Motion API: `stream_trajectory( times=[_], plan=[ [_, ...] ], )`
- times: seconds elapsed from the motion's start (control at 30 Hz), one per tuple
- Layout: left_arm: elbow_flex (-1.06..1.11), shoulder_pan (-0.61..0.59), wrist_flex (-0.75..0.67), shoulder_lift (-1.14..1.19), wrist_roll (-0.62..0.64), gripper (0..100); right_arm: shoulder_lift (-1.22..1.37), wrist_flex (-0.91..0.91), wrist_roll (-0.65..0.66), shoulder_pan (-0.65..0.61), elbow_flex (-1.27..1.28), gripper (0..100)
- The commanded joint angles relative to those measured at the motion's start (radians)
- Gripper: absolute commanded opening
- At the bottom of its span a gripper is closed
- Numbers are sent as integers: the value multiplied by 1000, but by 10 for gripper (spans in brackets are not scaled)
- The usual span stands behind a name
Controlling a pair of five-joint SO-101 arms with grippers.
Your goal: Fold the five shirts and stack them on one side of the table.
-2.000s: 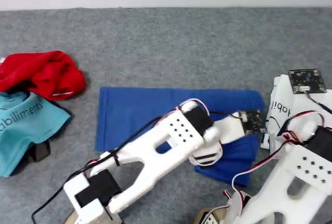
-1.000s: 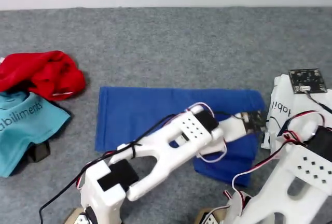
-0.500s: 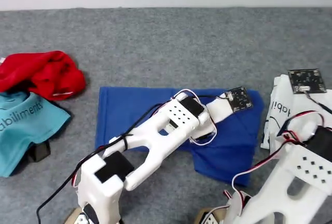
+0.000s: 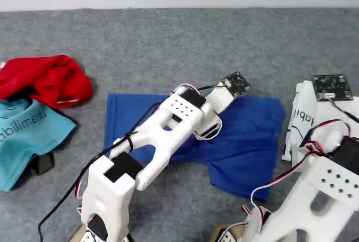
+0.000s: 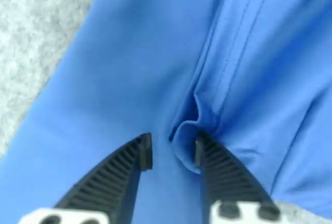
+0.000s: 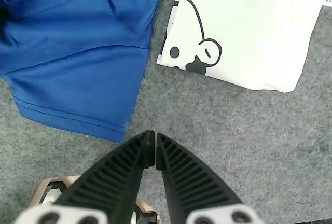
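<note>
A blue cotton shirt (image 4: 247,141) lies spread on the grey carpeted tabletop (image 4: 196,46). Its long axis runs side to side across the high view. One flap juts from the right part of the shirt toward the arms' bases. The cloth there is rumpled into soft creases.

The white left arm (image 4: 174,124) stretches diagonally over the blue shirt and covers much of its middle. The left hand (image 5: 172,151) is low over the cloth near the shirt's middle. Its fingers are parted, and a small raised pucker of blue fabric stands between them, against one finger.

The right hand (image 6: 155,143) has its fingers pressed together with nothing in them. It hangs over bare tabletop just beside the hem of the shirt's jutting flap.

A folded white shirt with black print (image 4: 300,119) lies just past the blue shirt's right short end, a narrow strip of tabletop between them. A little apart from the blue shirt's left short end sit a crumpled red shirt (image 4: 45,79) and a teal shirt with pale lettering (image 4: 28,135), touching each other. A small black object (image 4: 42,163) pokes out from under the teal one.
</note>
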Motion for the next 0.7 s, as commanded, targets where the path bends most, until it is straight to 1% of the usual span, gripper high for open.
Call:
stream_trajectory(
  times=[0.0,0.3,0.53,0.67],
  plan=[
    [-48,-8,48,-15,-3,133,-12,35,9,8,-3,15],
    [-51,-34,72,-17,-3,133,-12,28,9,8,-3,15],
    [-142,21,175,-101,3,134,-10,28,9,8,-3,15],
    [-182,48,190,-135,3,134,-8,27,9,7,2,15]
  ],
)
